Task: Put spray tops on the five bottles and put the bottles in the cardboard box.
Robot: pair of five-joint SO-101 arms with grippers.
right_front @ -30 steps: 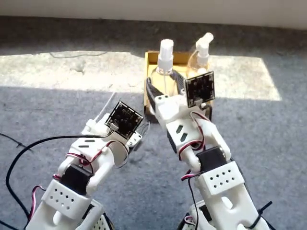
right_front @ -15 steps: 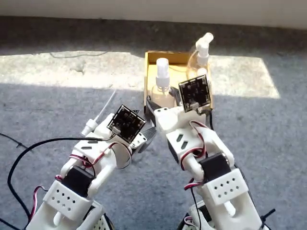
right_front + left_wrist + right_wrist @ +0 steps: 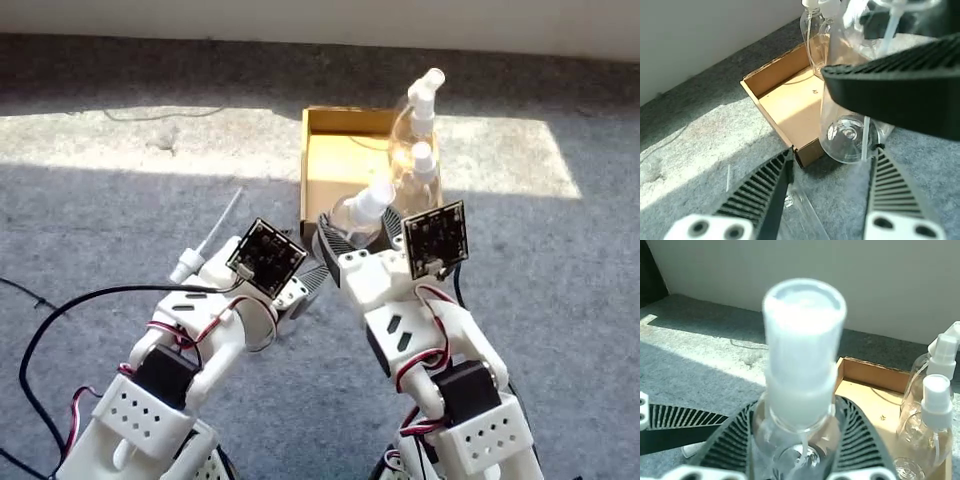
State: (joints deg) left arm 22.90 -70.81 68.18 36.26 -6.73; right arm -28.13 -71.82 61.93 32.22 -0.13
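Right gripper (image 3: pixel 352 232) clamps the clear plastic bottle with white spray top (image 3: pixel 368 205), tilted at the brown cardboard box's (image 3: pixel 304 165) near edge. Open floor beside two standing bottles (image 3: pixel 418 172). Left gripper (image 3: pixel 832 155) gapes alongside, and from above the held bottle's base is hidden.

- You've got hard sunlight in a band across the far carpet (image 3: pixel 120 145), hitting the cardboard box (image 3: pixel 335 165) too.
- The near carpet sits in shade.
- In your right wrist view the spray top (image 3: pixel 802 340) on the bottle (image 3: pixel 790 442) glares white.
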